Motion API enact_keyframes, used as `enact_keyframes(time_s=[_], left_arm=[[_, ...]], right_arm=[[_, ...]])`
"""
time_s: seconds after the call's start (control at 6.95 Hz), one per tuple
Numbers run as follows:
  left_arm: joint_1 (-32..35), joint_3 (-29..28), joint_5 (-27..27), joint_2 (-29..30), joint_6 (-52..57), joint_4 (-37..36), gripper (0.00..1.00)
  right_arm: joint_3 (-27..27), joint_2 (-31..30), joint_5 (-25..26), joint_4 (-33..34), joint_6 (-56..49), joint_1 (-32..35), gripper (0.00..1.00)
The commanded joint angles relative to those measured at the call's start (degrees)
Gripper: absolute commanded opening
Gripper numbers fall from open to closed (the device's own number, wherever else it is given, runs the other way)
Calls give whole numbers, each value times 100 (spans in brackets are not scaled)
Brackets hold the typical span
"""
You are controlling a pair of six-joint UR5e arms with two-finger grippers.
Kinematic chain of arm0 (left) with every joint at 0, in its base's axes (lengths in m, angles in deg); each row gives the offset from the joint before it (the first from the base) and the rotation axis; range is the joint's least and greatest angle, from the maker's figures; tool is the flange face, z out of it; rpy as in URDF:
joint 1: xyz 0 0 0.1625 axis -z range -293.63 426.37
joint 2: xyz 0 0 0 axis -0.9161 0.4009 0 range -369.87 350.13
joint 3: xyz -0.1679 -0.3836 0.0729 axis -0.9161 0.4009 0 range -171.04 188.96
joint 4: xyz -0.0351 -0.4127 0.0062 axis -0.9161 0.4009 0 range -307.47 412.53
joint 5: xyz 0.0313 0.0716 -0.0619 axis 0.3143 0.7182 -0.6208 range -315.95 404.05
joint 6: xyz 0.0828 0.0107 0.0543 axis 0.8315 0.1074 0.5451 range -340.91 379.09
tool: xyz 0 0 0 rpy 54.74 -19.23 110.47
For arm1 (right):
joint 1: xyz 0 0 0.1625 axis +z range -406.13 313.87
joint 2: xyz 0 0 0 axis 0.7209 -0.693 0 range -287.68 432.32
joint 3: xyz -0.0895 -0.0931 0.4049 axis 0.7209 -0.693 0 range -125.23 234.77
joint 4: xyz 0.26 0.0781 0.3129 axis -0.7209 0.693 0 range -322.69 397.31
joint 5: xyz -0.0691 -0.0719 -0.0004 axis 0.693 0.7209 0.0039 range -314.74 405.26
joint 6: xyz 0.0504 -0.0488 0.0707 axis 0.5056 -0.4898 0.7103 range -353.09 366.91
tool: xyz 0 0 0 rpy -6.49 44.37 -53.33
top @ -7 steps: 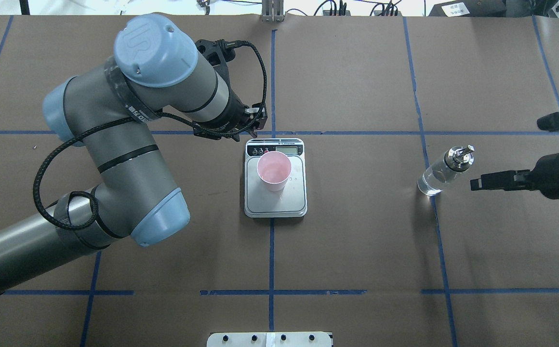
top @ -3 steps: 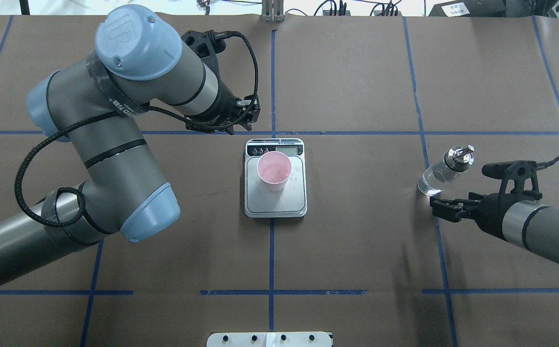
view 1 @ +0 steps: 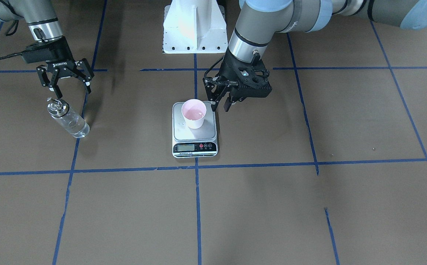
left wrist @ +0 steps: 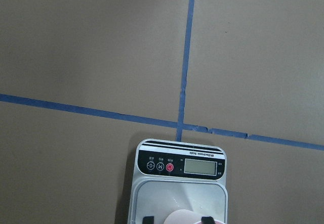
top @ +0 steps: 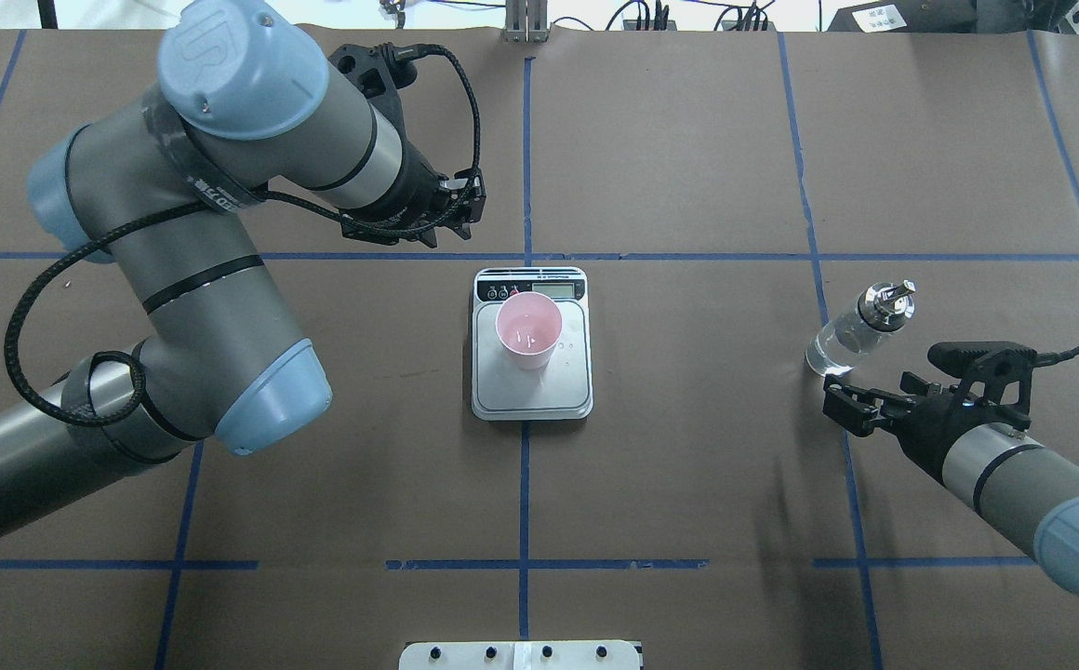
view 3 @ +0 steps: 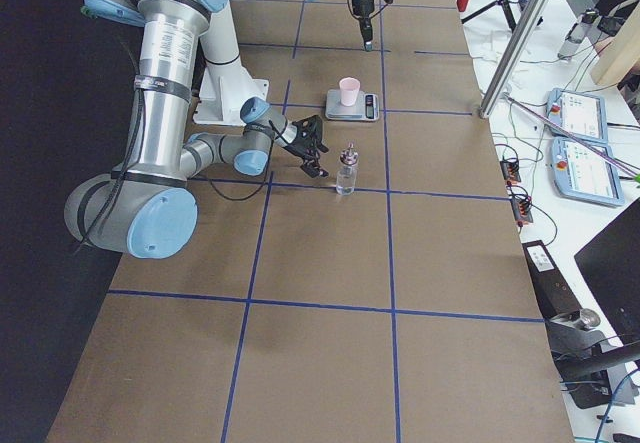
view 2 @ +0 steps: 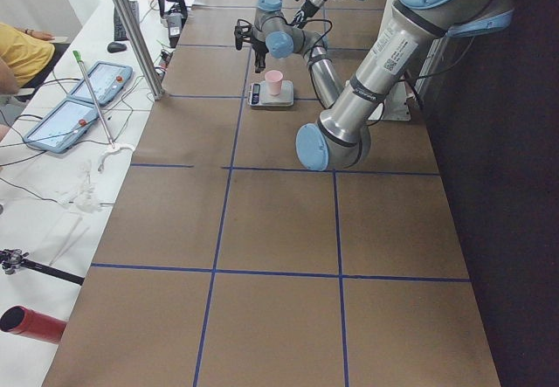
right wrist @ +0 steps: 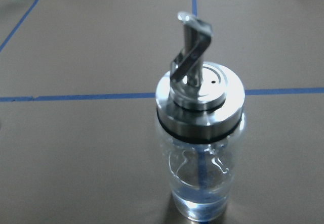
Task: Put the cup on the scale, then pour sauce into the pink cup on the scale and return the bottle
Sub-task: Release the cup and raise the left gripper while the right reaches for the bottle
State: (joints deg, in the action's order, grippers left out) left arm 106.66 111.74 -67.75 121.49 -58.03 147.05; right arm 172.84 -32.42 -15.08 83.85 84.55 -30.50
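Note:
The pale pink cup [top: 528, 330] stands upright on the silver scale [top: 569, 391], toward its display end; it also shows in the front view [view 1: 194, 113] on the scale [view 1: 195, 147]. The clear glass bottle [top: 851, 335] with its silver pourer cap stands upright on the table at the right, clear sauce [right wrist: 200, 204] inside. My left gripper [view 1: 221, 103] is open and empty, raised well above the scale's edge beside the cup. My right gripper [view 1: 70, 90] is open and empty, on the robot's side of the bottle [view 1: 68, 119], not touching it.
Brown paper with blue tape lines covers the table. The robot's white base plate [view 1: 193, 25] lies at the near edge behind the scale. An operators' bench with tablets [view 2: 87, 99] and a metal pole [view 2: 131, 29] runs along the far side.
My left gripper has drawn away from the scale, up and to the left in the overhead view. My right arm has swung from the bottle's right to its near side, gripper pointing at it.

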Motion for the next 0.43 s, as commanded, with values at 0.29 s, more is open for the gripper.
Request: enact_keyframes(time_s=[0.29], left_arm=[[75,120,10,-155,48,-12,43]], right_arm=[[-554,14,1916,13,743,-587,100]])
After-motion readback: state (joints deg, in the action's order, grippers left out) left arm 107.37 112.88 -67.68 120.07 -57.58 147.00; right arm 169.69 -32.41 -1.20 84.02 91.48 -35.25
